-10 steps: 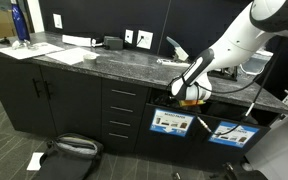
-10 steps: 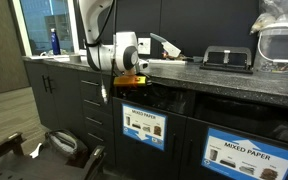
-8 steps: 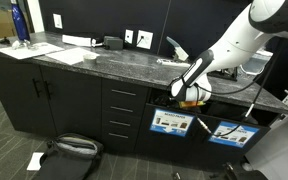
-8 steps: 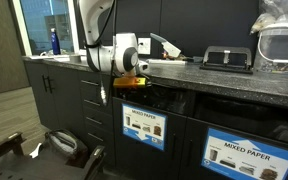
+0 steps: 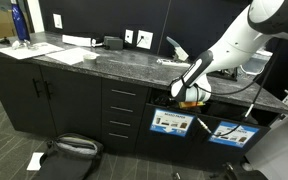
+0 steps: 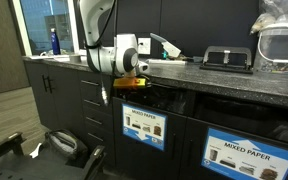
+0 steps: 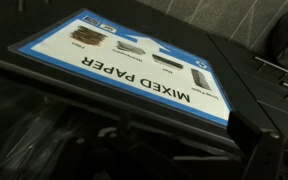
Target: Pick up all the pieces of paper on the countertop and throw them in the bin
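Observation:
My gripper (image 5: 189, 96) hangs at the dark opening of the bin, just below the countertop's front edge; it also shows in an exterior view (image 6: 132, 81). Something yellow-orange shows on its body above the fingers, and I cannot tell what it is. The bin (image 5: 172, 124) has a blue and white label, seen in an exterior view (image 6: 144, 128). The wrist view shows the "MIXED PAPER" label (image 7: 134, 65) upside down above the dark slot, with one dark finger (image 7: 280, 150) at the right edge. Sheets of paper (image 5: 70, 55) lie on the far left of the granite countertop (image 5: 124, 62). The jaws are open.
A blue bottle (image 5: 20, 24) stands at the countertop's left end beside more paper (image 5: 14, 48). A second labelled bin (image 6: 242, 156) sits beside the first. A black device (image 6: 227, 58) and a clear container (image 6: 282, 45) stand on the counter. A black bag (image 5: 72, 150) lies on the floor.

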{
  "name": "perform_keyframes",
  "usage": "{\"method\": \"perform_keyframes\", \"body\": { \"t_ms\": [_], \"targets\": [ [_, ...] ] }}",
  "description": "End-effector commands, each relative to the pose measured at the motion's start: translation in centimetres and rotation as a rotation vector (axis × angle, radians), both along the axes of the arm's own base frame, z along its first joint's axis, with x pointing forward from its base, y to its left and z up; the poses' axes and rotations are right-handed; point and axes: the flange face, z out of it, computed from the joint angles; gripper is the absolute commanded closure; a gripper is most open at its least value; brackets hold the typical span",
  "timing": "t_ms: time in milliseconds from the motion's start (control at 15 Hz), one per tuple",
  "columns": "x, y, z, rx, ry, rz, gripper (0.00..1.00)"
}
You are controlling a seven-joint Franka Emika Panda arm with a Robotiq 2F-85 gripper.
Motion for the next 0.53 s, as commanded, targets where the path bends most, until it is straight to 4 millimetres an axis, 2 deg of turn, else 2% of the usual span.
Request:
{"method": "perform_keyframes", "body": {
  "t_ms": [0, 467],
  "targets": [
    [0.1, 0.0, -0.3, -0.025, -0.012, 0.029, 0.00],
    [-0.7, 1.1, -1.2, -0.019, 0.041, 0.034, 0.00]
  ]
}}
